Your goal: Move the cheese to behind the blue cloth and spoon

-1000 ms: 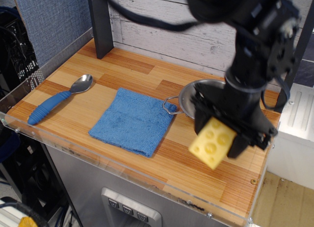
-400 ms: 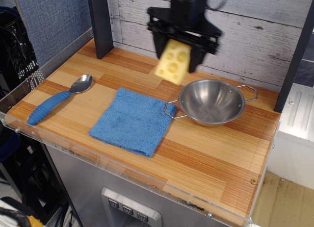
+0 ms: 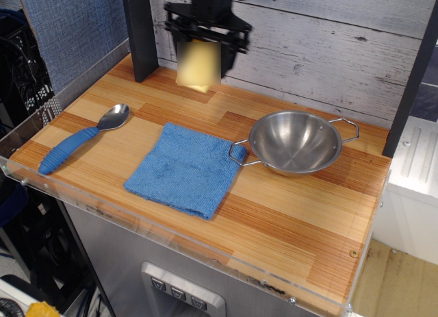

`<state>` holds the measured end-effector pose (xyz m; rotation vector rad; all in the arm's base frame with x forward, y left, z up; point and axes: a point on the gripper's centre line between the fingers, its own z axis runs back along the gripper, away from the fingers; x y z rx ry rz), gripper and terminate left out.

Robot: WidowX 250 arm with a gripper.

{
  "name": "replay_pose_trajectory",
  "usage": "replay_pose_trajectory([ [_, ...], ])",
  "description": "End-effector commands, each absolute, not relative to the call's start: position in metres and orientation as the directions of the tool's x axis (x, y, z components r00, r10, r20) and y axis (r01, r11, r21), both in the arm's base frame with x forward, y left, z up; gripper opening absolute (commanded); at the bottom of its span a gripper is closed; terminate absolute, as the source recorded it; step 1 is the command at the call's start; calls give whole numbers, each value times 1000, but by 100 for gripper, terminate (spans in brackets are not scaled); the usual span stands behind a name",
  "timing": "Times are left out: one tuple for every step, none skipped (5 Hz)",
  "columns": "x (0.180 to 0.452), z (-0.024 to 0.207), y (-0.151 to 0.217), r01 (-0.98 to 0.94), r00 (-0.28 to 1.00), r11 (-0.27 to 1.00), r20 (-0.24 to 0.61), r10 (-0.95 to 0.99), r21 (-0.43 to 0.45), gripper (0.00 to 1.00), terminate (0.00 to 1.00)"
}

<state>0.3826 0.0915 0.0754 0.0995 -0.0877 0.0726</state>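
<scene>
1. Spoon (image 3: 83, 136): left side of the frame, lying flat on the wooden tabletop (image 3: 294, 214). Blue ribbed handle points to lower left, metal bowl end to upper right. Well apart from the cloth.
2. Blue cloth (image 3: 185, 168): centre-left, flat on the tabletop, rotated so one corner points to the lower edge. Its right corner sits just beside the left handle of the steel bowl; whether they touch is unclear.
3. Pincer (image 3: 205, 36): upper centre of the frame, black, hanging in front of the white plank wall, next to the dark post at upper left. It is clamped on the cheese, fingers either side of its top.
4. Cheese (image 3: 199, 65): yellow block, motion-blurred, held in the air below the pincer, over the far strip of tabletop, above the cloth's upper corner in the frame. Holes not readable through the blur.
5. Steel bowl (image 3: 295, 142): right of centre, upright on the tabletop, wire handles at left and right, nothing visible inside.
</scene>
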Motion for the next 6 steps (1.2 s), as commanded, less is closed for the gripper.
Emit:
replay_pose_trajectory([
  [373, 90, 124, -71, 982, 986, 181, 43, 149, 0, 0],
  [364, 71, 129, -39, 985, 988, 172, 12, 151, 0, 0],
  [352, 23, 137, -8, 997, 996, 75, 2, 92, 0, 0],
  [345, -9, 142, -13, 1000, 997, 2, 12, 70, 0, 0],
  [348, -16, 145, -24, 1000, 997, 14, 22, 79, 0, 0],
  [347, -11, 146, -27, 1000, 998, 14, 26, 58, 100, 0],
])
